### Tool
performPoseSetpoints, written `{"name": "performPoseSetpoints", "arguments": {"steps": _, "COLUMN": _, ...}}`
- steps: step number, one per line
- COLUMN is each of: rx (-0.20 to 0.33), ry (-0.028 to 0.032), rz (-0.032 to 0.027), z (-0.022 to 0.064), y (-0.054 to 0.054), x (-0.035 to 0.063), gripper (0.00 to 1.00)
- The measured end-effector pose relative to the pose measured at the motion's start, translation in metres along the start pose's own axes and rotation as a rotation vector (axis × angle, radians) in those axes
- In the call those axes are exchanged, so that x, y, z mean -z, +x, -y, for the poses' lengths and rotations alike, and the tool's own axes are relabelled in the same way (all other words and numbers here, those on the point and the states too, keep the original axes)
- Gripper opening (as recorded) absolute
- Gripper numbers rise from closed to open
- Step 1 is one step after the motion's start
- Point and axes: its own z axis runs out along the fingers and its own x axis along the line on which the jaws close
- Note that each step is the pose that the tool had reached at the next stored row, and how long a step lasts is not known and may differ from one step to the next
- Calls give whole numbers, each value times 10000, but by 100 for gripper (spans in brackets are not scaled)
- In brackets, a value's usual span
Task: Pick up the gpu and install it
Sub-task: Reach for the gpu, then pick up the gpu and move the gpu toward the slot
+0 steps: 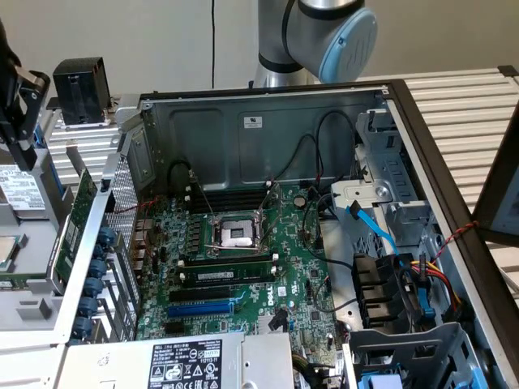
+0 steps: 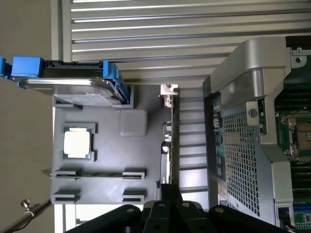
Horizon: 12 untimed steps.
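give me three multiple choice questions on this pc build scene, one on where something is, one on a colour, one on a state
1. Where is the gpu?
A) plugged into a blue slot
B) standing on edge outside the computer case
C) lying on the power supply

2. What colour are the rails on the hard drive?
A) blue
B) red
C) yellow

3. How is the cpu socket on the motherboard?
A) under a fan cooler
B) covered by a cloth
C) uncovered, no cooler on it

Answers:
1 B, the green card stands beside the case's perforated rear.
2 A, blue pieces sit at the drive's ends.
3 C, the socket's metal frame lies bare in the exterior view.
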Motion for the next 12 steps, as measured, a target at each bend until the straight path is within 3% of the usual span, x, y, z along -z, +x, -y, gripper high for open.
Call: {"name": "performPoseSetpoints", "arguments": {"steps": 12, "rx": 0, "ry": 0, "rz": -1, "z": 0, "y": 1, "x": 1, "gripper": 11}}
